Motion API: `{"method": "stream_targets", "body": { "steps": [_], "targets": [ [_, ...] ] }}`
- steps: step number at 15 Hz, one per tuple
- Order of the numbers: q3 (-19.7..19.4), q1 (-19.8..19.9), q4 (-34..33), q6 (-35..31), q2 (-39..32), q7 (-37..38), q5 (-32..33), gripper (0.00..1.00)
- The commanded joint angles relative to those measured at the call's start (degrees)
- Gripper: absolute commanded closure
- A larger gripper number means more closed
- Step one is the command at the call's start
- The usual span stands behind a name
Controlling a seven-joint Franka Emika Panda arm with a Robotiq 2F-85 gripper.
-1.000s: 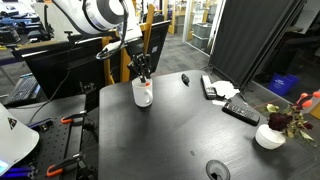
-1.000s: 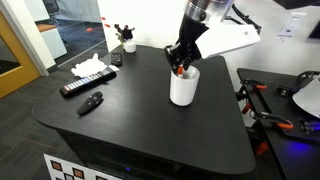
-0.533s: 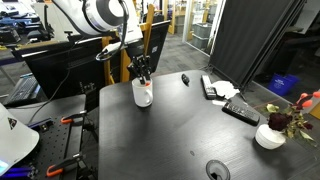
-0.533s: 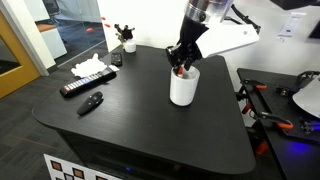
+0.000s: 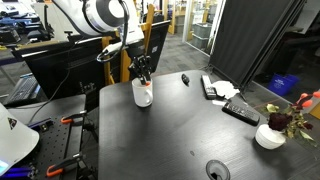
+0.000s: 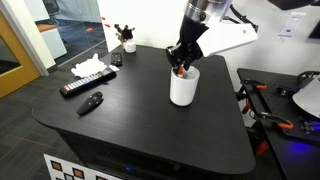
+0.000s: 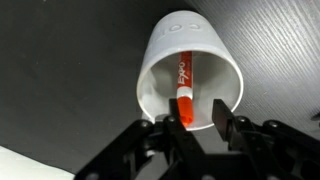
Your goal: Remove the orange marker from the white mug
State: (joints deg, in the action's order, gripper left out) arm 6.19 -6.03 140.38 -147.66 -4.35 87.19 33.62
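The marker (image 7: pixel 184 92) stands inside the mug (image 7: pixel 190 45), leaning against the inner wall; in the wrist view it runs from the middle of the frame down towards the lower centre, with its orange end at the mug's rim. The gripper (image 7: pixel 195 118) comes in from the bottom edge of that view, its two black fingers (image 7: pixel 221 118) set either side of the marker's end. The jaws are parted: one finger lies right against the marker, while a strip of white mug shows between the marker and the other finger, so nothing is clamped. In both exterior views the gripper (image 5: pixel 142 72) (image 6: pixel 180 65) hangs straight over the mug (image 5: pixel 143 95) (image 6: pixel 183 88) with its tips at the rim, and a speck of orange (image 6: pixel 180 71) shows there. The mug stands upright on a dark table (image 5: pixel 180 135) (image 6: pixel 130 115), left of centre and near the table's back edge in an exterior view. Well apart from it lie a black pen-like thing (image 6: pixel 91 102), a remote (image 6: pixel 88 85) and a flowered bowl (image 5: pixel 270 136) at the right edge.
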Motion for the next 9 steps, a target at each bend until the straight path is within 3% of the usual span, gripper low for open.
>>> {"method": "stream_targets", "body": {
  "steps": [1, 9],
  "targets": [
    [-1.0, -0.3, 0.8, -2.1, -0.1, -3.2, -2.2, 0.59],
    [-1.9, -0.3, 0.7, -4.6, -1.7, -5.3, -2.1, 0.59]
  ]
}}
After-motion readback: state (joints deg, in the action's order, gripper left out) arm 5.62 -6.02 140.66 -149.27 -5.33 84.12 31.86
